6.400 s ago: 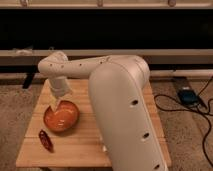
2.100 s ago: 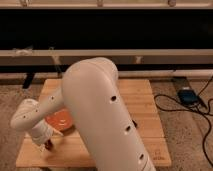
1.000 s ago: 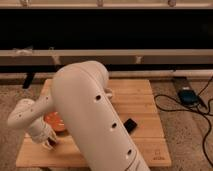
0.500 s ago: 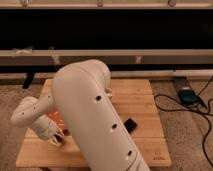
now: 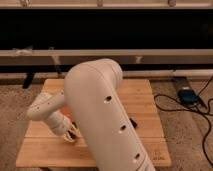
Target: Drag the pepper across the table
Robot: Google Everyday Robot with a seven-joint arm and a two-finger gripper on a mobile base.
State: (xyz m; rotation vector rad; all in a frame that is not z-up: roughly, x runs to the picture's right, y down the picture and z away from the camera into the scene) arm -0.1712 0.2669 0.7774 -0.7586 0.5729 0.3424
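My gripper (image 5: 70,134) is low over the front left part of the light wooden table (image 5: 42,152), at the end of the white forearm (image 5: 45,107). A small dark red bit, which looks like the pepper (image 5: 67,139), shows right under the gripper on the planks. I cannot tell whether the gripper holds it or only touches it. Most of the pepper is hidden by the gripper. The large white upper arm (image 5: 105,115) covers the middle of the table.
A sliver of the orange bowl (image 5: 66,114) shows behind the forearm. A small black object (image 5: 133,122) lies on the table right of the arm. A dark device (image 5: 187,95) and cables lie on the carpet at the right. A dark wall with rails runs behind.
The gripper has slid to the right along the table's front left, away from the left edge. The dark red bit beneath it has shifted right with it.
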